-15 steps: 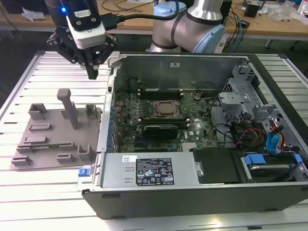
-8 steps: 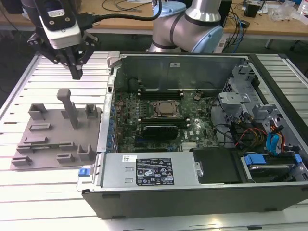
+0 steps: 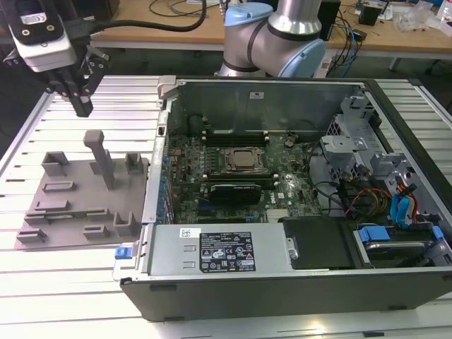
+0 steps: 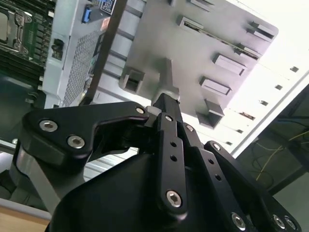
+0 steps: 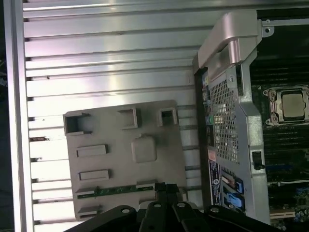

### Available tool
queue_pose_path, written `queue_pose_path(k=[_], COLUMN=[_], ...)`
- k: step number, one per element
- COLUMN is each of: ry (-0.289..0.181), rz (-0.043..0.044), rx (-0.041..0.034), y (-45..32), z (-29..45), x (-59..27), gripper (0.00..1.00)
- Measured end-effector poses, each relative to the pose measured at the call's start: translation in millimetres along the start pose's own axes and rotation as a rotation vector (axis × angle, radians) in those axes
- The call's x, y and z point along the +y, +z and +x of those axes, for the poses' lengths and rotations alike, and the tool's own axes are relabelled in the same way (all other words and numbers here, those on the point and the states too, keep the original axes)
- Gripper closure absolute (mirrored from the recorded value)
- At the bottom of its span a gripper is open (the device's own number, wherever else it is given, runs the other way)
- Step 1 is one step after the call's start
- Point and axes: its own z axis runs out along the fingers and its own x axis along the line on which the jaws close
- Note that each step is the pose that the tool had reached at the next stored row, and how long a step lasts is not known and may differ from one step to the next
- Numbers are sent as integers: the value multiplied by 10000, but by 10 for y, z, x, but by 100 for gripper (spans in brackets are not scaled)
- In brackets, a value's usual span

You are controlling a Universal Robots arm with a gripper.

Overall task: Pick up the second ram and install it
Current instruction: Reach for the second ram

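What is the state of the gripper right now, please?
Gripper: closed, holding nothing. The second ram lies in the grey tray, not grasped.

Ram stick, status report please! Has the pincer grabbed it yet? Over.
Pincer up above the gray tray, not touching it. Second ram lying in the tray, not picked up. Nothing on top of it.

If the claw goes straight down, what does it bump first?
Probably the gray tray, close to the end of the green ram lying in it. The claw hangs above it, but depth is hard to judge.
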Motion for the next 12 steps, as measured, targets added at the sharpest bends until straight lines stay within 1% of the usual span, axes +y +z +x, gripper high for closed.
queue_pose_path(k=[2, 3, 4, 6, 7, 9, 12], ry=[1, 0, 0, -1, 0, 1, -1], rz=[-1, -1, -1, -1, -1, 0, 2], rx=[-1, -1, 0, 0, 0, 0, -1], y=[-1, -2, -2, -2, -3, -7, -8], z=[65, 123, 161, 181, 197, 246, 296], x=[-5, -9, -12, -23, -68, -206, -406], gripper=[92, 92, 92, 92, 92, 92, 92])
